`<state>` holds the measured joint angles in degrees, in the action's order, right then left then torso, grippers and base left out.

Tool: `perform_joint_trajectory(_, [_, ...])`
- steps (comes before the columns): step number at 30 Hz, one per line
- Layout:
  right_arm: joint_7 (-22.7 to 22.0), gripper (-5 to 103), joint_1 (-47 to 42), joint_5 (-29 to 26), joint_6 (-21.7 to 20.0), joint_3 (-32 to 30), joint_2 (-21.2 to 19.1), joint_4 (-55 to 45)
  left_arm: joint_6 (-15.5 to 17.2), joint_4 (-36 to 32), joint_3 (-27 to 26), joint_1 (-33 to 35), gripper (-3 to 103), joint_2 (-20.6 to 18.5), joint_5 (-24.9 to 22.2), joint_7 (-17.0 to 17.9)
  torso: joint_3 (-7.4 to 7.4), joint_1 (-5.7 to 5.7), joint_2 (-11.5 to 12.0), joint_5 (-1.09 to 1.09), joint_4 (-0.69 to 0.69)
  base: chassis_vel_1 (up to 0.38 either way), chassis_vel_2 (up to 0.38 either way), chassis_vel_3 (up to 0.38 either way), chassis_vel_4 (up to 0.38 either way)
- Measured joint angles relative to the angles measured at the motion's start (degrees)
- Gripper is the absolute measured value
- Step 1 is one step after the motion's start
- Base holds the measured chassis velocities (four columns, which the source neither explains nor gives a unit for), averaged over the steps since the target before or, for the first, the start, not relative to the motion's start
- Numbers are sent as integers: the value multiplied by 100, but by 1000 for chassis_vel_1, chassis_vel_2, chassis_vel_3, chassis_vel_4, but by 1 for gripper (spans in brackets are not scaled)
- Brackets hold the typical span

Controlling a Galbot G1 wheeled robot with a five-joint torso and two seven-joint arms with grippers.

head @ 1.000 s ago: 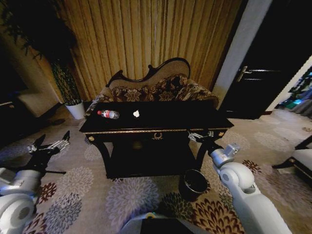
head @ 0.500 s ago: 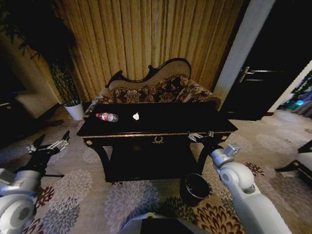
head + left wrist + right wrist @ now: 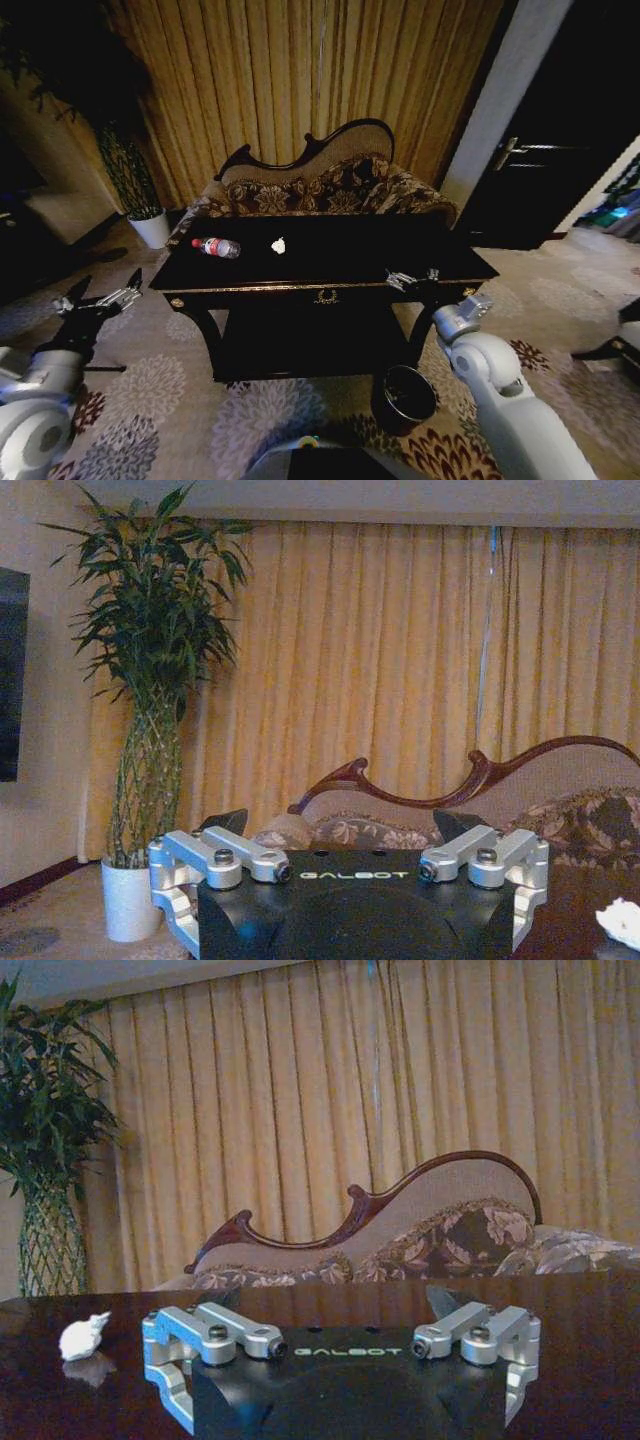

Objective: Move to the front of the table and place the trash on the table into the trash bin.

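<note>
Currently both grippers are spread and empty: right gripper point(image 3: 413, 279) at the table's point(image 3: 330, 262) front edge, left gripper point(image 3: 98, 298) off at nine o'clock. Bottle point(image 3: 217, 247) and paper wad point(image 3: 278, 245) lie at the table's eleven o'clock; the bin point(image 3: 404, 396) stands low at five. Likely light; the bottle looks slick, so grip mid-body; the wad will crush.

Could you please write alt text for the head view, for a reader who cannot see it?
A black table holds a bottle and a paper wad, with a sofa behind. The bin sits on the carpet; the open right gripper hovers at the table's front edge, the open left gripper off its left end.
</note>
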<state>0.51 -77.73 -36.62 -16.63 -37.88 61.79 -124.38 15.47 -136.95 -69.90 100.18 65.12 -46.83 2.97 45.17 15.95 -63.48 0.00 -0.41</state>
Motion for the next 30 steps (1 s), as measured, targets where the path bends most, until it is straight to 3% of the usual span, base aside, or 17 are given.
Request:
perform_joint_trajectory(20, [-6, 100, -17, 1, 8, 1, -14, -49, -14, -39, -37, 32, 100, 21, -9, -1, 0, 0, 0, 0, 0, -70, 69, 67, -73])
perform_joint_trajectory(25, [-212, 100, 50, 7, -53, 110, -60, -132, -355, 6, 6, 57, 100, 60, 53, -209, 0, 1, 0, 0, -1, -34, 41, 35, -29])
perform_joint_trajectory(30, [-257, 100, 152, 39, -65, 240, -151, -38, -401, 4, 41, 86, 100, 119, 80, -234, 0, 0, 0, 0, 0, 0, 0, 0, 0])
